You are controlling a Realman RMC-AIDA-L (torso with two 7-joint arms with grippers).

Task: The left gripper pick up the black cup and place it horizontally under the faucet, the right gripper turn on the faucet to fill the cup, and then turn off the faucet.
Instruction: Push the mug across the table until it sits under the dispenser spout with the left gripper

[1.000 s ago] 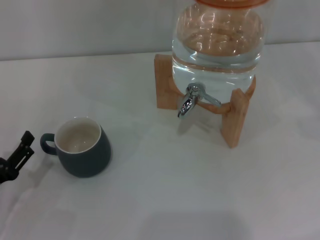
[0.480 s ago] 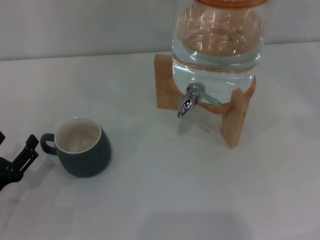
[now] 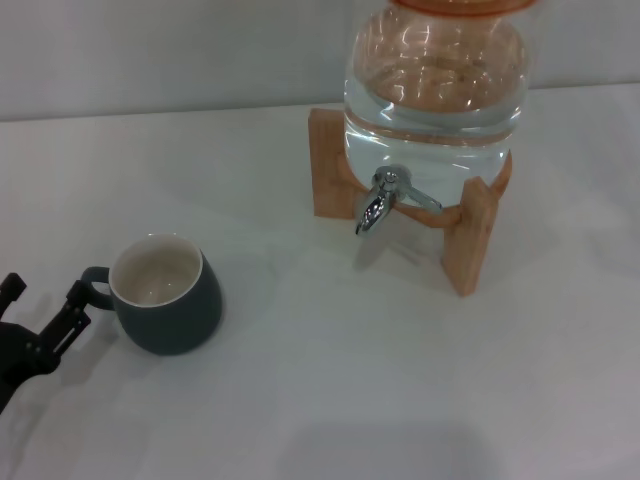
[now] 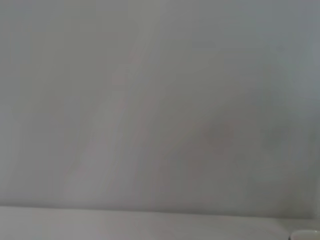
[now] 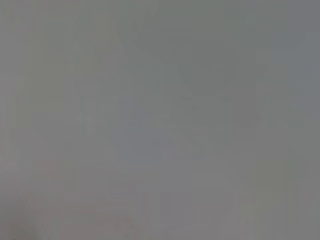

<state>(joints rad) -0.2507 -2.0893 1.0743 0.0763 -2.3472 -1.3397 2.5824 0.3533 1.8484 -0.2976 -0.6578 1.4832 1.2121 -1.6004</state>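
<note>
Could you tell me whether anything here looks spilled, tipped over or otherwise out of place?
Nothing stands out. The black cup stands upright and looks empty, the faucet shows no drip, and the table looks dry. The left gripper sits open beside the cup's handle.

Matte black cup (image 3: 170, 300), shiny chrome faucet (image 3: 378, 203), bare wooden stand (image 3: 470, 240), seemingly glass jar (image 3: 435, 80).

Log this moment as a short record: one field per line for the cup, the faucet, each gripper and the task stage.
black cup: upright on the table, empty, handle toward the left gripper
faucet: on the water jar in its wooden stand, no water running
left gripper: open, beside the cup's handle, not gripping it
right gripper: not in view
stage: cup not yet picked up
</note>
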